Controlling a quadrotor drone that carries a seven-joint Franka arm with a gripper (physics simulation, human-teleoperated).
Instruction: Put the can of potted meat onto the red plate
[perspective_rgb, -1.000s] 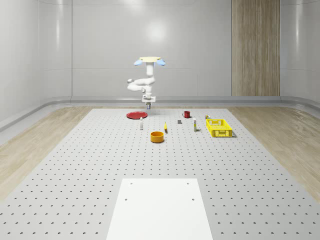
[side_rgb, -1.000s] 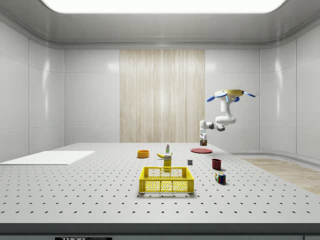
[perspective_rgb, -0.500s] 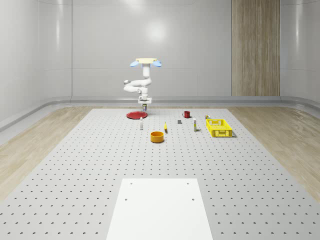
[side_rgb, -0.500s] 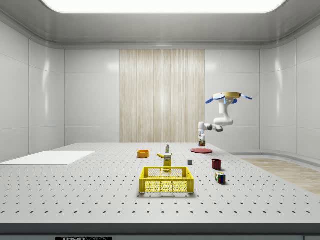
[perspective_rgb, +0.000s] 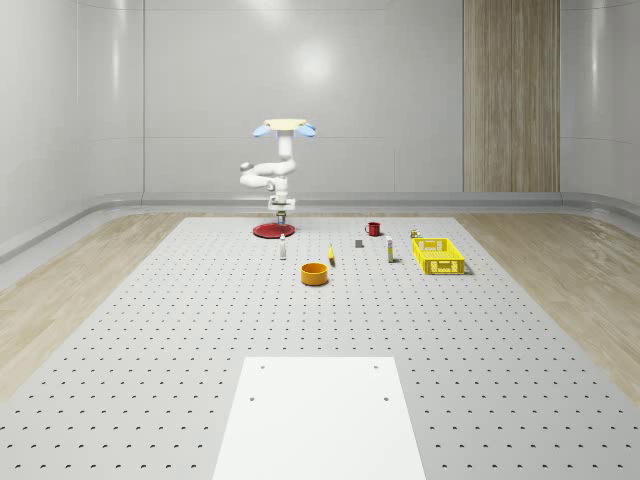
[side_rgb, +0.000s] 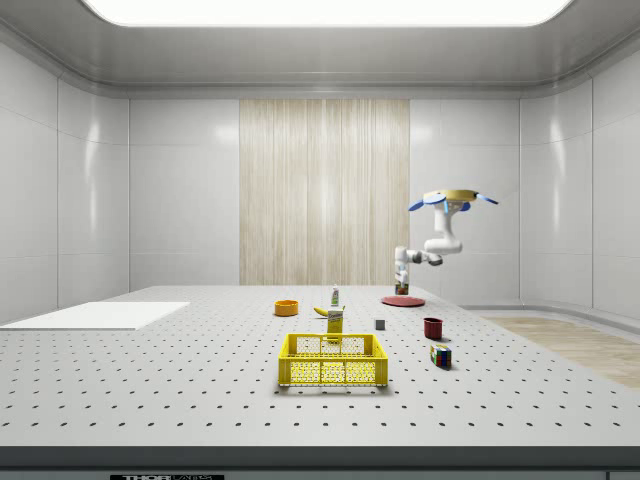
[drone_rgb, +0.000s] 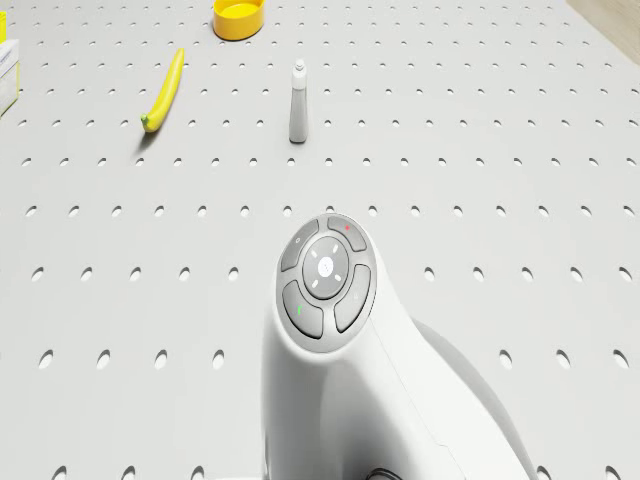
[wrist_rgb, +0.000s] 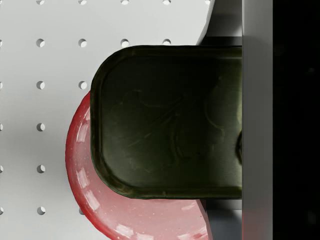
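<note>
1. Potted meat can (wrist_rgb: 170, 120) sits at the centre of the wrist view, its dark rounded top facing the camera, with the red plate (wrist_rgb: 100, 200) showing beneath and past its lower-left edge.

2. One pale finger (wrist_rgb: 257, 120) runs down the right of that frame flat against the can's side, so the gripper (perspective_rgb: 282, 212) looks clamped on the can; the opposite finger cannot be made out, so I take the hold as likely rather than certain.

3. In the whole-scene view the drone (perspective_rgb: 283, 127) hovers above centre, over the far end of the perforated table (perspective_rgb: 150, 330), with the arm folded below it and the gripper hanging just above the plate.

4. The side view puts the drone at right of centre and the gripper low over the plate, the can apart from the plate's surface as far as I can tell.

5. My reading: the carry is nearly finished and the placing step is in hand.

6. The can overlaps the plate only in part in the wrist view, so the next move seems to call for a small shift to centre it, then a gentle descent until the can rests on the plate, and only then a release.

7. Farther toward the frame's middle, an orange bowl (perspective_rgb: 315, 273), a banana (drone_rgb: 163, 91) and a yellow basket (perspective_rgb: 438, 255) lie well apart from the plate.
</note>
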